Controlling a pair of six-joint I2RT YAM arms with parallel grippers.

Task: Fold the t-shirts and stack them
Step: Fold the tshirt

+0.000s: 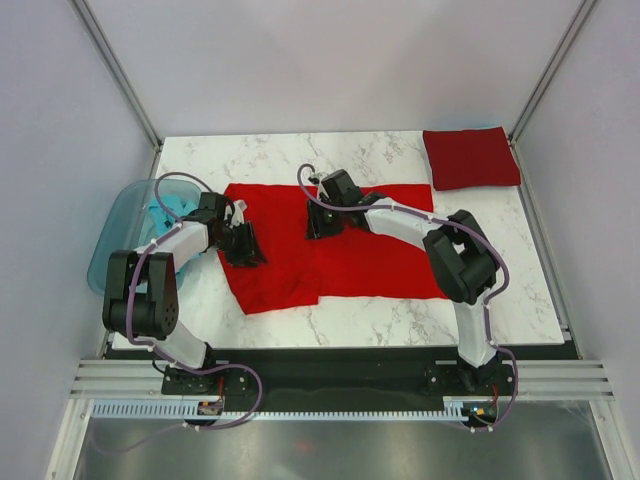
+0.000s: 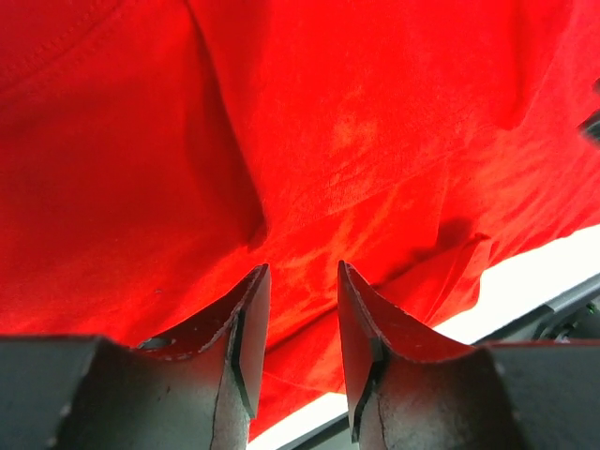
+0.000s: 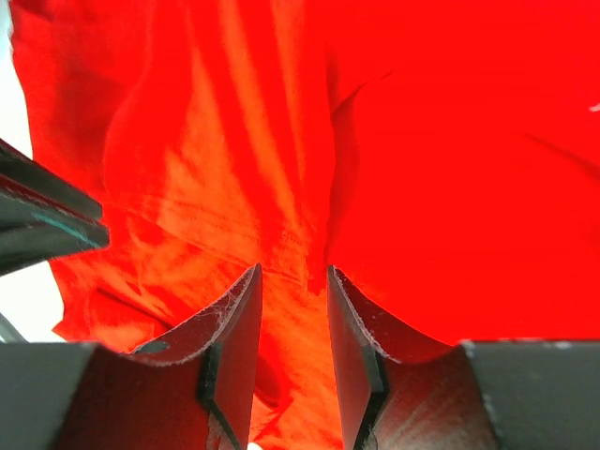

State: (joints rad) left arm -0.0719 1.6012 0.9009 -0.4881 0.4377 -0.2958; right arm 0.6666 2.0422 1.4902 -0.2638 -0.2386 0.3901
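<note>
A bright red t-shirt (image 1: 350,250) lies spread across the middle of the marble table (image 1: 260,155), its left part folded over. My left gripper (image 1: 240,243) hovers low over the shirt's left edge, open, and its wrist view shows mostly red cloth (image 2: 375,141) beyond the left gripper (image 2: 302,266). My right gripper (image 1: 322,220) stands over the shirt's upper middle, open, with creased red cloth (image 3: 450,141) showing through the gap of the right gripper (image 3: 293,269). A darker crimson t-shirt (image 1: 470,158) sits folded square at the back right. A teal t-shirt (image 1: 172,208) lies in the tub.
A translucent blue plastic tub (image 1: 115,235) stands at the table's left edge, beside the left arm. Metal frame rails run along the table's sides and near edge. White tabletop (image 2: 544,281) shows past the shirt's hem in the left wrist view.
</note>
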